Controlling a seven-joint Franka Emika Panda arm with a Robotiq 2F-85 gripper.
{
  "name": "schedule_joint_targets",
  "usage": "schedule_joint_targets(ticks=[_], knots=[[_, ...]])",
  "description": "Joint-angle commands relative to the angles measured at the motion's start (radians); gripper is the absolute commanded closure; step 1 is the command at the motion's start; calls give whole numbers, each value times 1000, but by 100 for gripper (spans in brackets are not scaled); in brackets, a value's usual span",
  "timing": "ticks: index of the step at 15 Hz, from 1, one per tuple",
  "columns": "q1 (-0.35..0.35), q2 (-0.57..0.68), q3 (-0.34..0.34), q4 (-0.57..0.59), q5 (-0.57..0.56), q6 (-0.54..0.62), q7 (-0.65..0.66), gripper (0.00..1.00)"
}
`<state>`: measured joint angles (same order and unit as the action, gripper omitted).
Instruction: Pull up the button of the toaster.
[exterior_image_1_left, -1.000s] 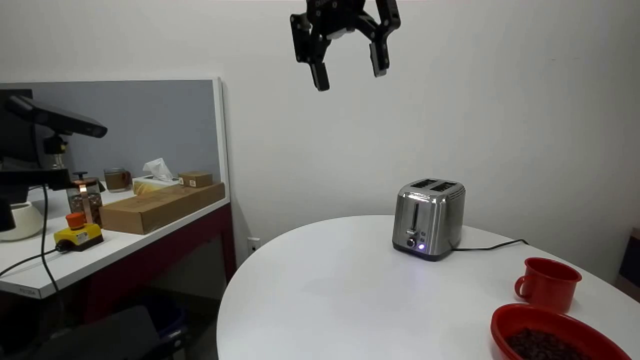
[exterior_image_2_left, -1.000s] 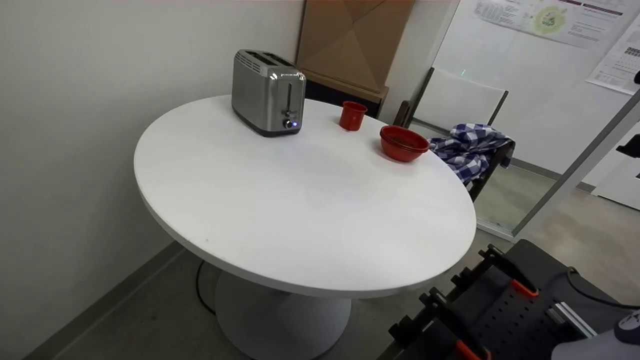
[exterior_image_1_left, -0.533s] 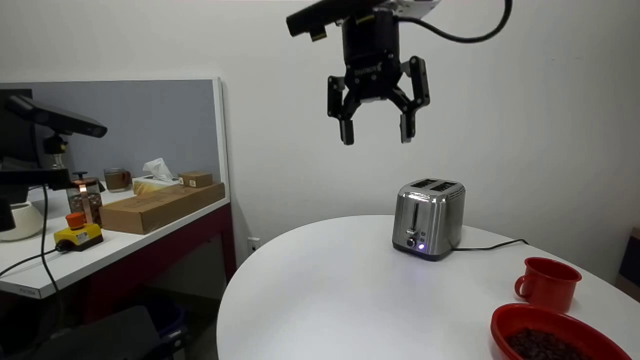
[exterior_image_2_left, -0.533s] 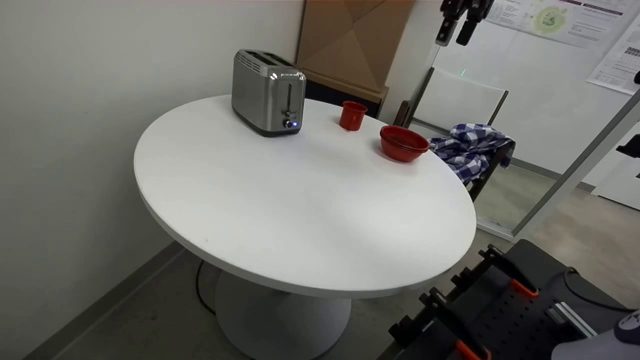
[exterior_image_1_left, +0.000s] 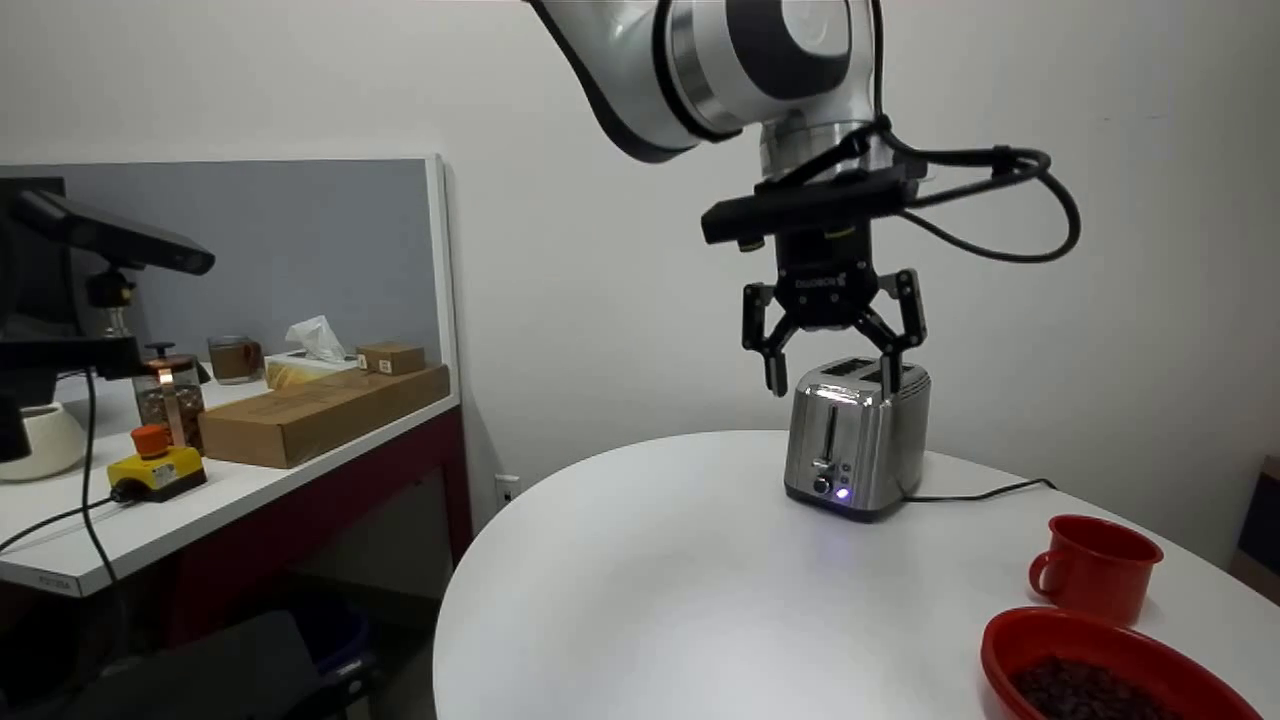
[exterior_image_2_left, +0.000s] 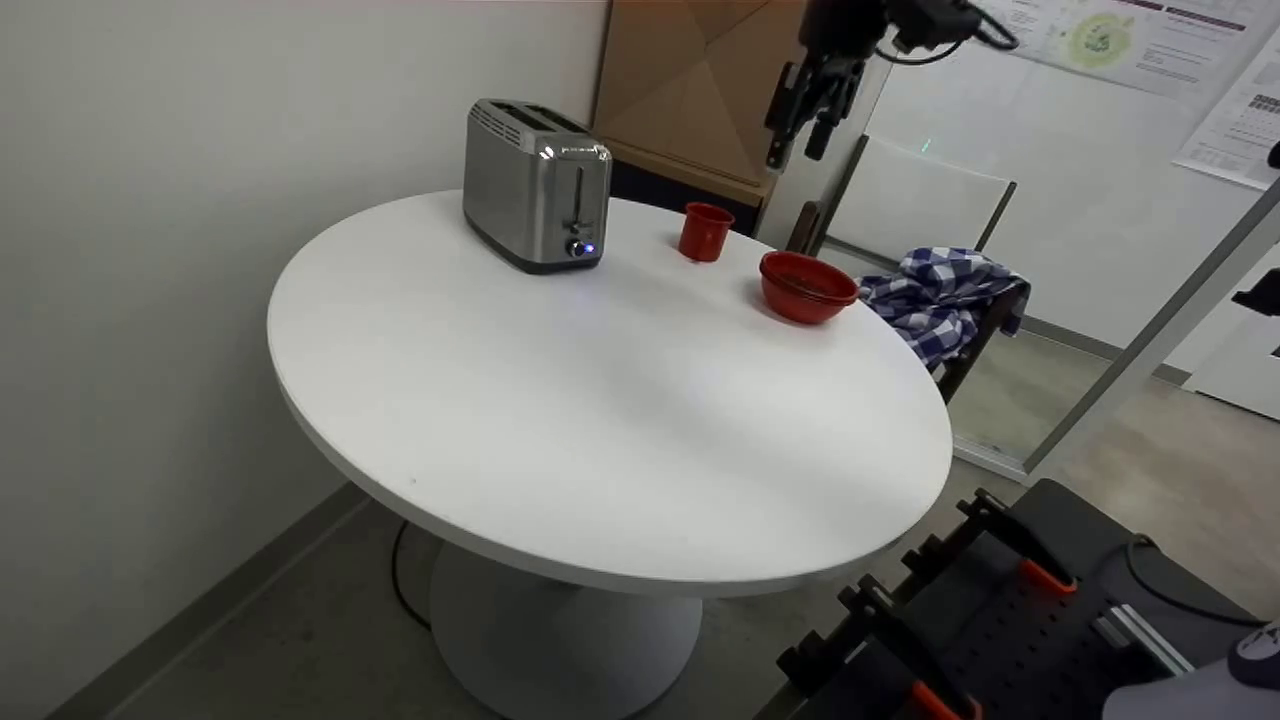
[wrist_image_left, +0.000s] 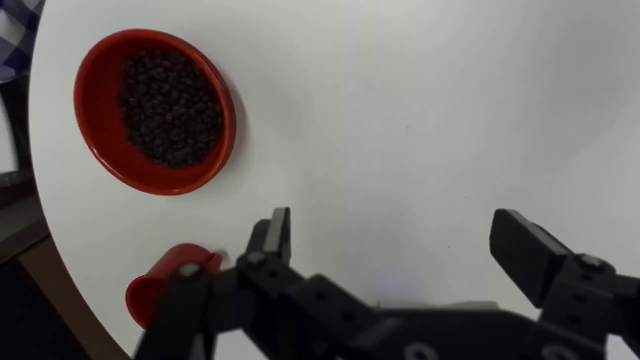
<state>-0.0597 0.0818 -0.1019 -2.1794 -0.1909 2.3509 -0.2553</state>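
Over the round white table (exterior_image_2_left: 600, 440), the arm (exterior_image_1_left: 680, 75) had just descended into fuller view, so the reach for the toaster (exterior_image_2_left: 535, 190), unmoved near the table's edge, seemed under way. The gripper (exterior_image_1_left: 834, 377) hung lower than half a second earlier, fingers (exterior_image_1_left: 776, 374) spread around nothing; the lever (exterior_image_1_left: 823, 464) sat low, untouched.

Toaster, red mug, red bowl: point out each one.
Toaster (exterior_image_1_left: 855, 440), in an exterior view: on its front face.
Red mug (exterior_image_2_left: 704, 236), in an exterior view: on its outer wall.
Red bowl (wrist_image_left: 104, 107), in the wrist view: on its inner wall.
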Motion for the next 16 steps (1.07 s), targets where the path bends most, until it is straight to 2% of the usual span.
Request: schedule_joint_targets(ticks=[1,7,16], knots=[[-8,152,11,97,-35,92,-4,0],[6,333,2,193,-109,355,21,0],[33,524,-17,317,-100,600,42,0]])
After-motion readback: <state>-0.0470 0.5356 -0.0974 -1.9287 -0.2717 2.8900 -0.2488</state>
